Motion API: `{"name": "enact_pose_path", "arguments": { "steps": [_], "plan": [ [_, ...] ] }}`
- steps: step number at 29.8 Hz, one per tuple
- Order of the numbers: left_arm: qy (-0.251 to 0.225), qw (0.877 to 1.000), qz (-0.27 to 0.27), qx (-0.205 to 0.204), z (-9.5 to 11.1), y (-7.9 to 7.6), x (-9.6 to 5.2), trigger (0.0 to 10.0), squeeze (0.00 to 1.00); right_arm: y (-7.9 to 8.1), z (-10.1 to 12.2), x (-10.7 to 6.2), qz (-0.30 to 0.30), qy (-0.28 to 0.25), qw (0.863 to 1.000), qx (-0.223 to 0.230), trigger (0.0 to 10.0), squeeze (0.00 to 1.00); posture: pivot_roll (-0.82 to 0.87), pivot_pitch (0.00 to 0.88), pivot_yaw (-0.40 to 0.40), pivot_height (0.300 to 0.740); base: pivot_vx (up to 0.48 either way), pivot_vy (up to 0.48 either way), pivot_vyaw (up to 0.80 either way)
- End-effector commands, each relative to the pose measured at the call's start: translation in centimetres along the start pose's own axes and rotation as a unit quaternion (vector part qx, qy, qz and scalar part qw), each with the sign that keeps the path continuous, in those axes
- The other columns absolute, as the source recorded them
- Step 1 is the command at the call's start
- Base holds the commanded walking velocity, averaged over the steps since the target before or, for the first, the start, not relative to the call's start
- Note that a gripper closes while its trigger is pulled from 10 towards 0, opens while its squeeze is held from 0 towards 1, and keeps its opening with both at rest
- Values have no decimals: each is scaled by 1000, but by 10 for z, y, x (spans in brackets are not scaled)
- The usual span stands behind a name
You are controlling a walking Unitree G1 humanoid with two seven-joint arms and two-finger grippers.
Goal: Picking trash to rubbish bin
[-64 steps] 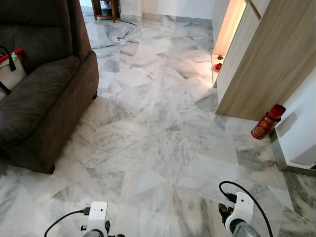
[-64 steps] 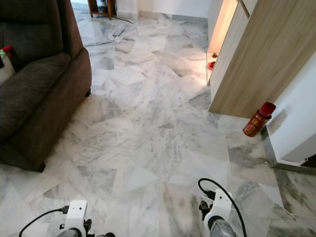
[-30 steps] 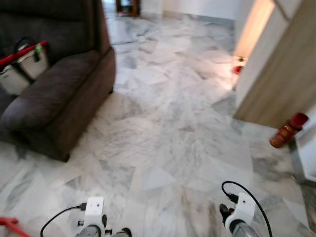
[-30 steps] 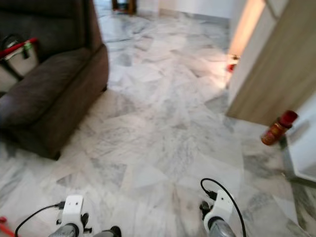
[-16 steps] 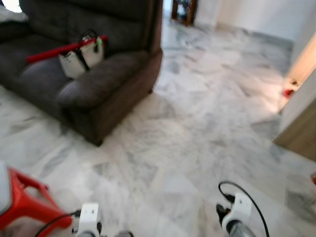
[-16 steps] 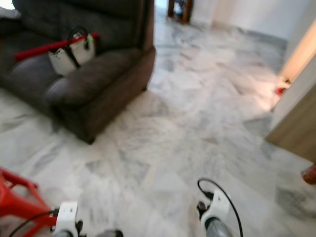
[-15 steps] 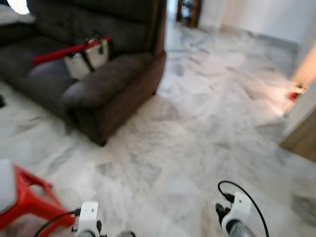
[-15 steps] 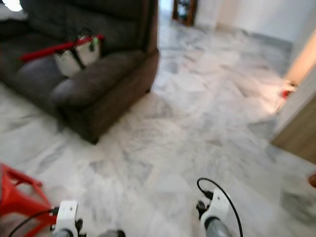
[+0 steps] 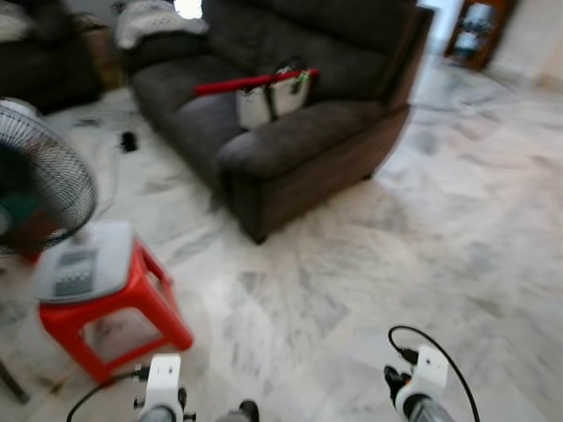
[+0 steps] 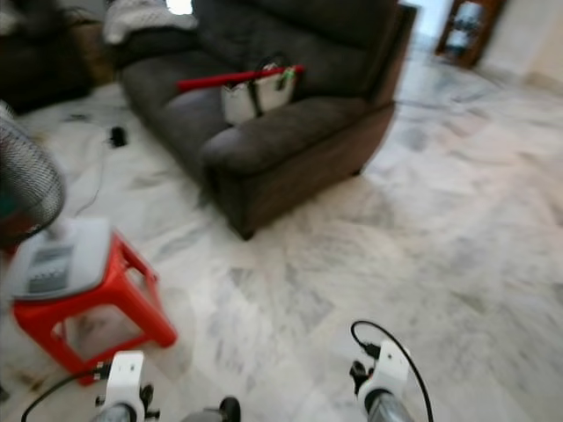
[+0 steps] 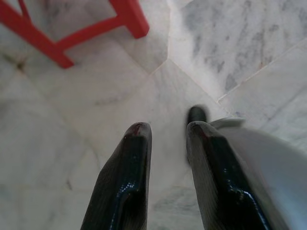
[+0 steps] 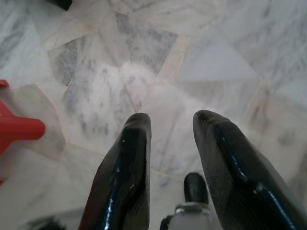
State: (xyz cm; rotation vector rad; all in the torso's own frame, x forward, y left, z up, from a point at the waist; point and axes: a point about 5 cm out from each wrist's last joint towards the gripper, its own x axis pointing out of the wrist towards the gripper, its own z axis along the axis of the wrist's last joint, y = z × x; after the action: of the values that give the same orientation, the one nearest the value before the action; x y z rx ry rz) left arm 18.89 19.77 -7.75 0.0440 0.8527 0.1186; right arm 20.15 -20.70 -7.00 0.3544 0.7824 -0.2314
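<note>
The left hand hangs open and empty over the marble floor, a red stool just beyond it. The right hand, likewise open, hovers over bare tile. Further ahead, the head views add a fan on the stool and a dark sofa holding a white bag. No trash or bin can be made out.

A grey-veined white marble floor, a dark grey sofa and a red stool are seen.

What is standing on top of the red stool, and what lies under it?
On the red stool stands a fan's grey base, its black grille above. Under it, bare marble floor shows between the legs; the far side is hidden.
</note>
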Motion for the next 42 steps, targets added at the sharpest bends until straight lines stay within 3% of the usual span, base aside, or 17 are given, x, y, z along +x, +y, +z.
{"name": "enact_pose_path", "arguments": {
  "steps": [1,19,28,36,42],
  "plan": [
    [1,1000,10,-2,1,4,0,10000,0,3,-3,0,6,6,1000,-5,10000,0,-5,113,-45,740,0,0,800],
    [5,999,15,-34,-4,1,-1,10000,0,2,2,1,9,6,1000,-21,10000,0,-6,120,-64,740,0,0,800],
    [-3,999,13,-32,-2,-1,-1,10000,0,0,2,1,2,9,1000,-27,10000,0,-5,132,-69,740,0,0,673],
    [-87,996,7,-31,35,-6,4,10000,0,4,18,4,7,-24,1000,-17,10000,0,14,150,-61,740,0,0,0],
    [-156,987,29,-23,60,-6,3,10000,0,19,52,8,48,-80,994,-58,10000,0,12,147,-62,740,0,0,0]
  ]
}}
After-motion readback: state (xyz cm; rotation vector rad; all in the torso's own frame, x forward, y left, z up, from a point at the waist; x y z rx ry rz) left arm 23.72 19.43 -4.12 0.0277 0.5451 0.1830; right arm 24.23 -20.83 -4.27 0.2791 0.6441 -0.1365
